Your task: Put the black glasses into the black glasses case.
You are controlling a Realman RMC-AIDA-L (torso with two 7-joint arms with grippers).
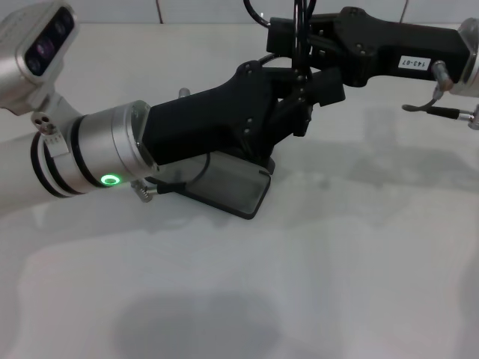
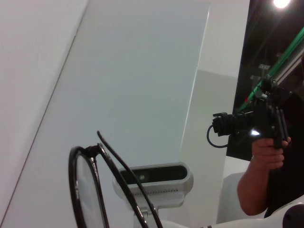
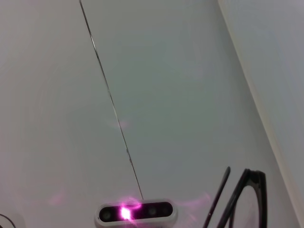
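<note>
The black glasses case lies open on the white table, grey lining up, partly hidden under my left arm. My left gripper and my right gripper meet above the case, close together. The black glasses are up in the air between them: thin black lines rise at the meeting point in the head view. A rim and temple show close up in the left wrist view, and part of the frame in the right wrist view. I cannot see which gripper grips them.
The white table spreads in front and to the right of the case. A tiled wall stands behind. The left wrist view shows my right wrist camera and a person standing beyond.
</note>
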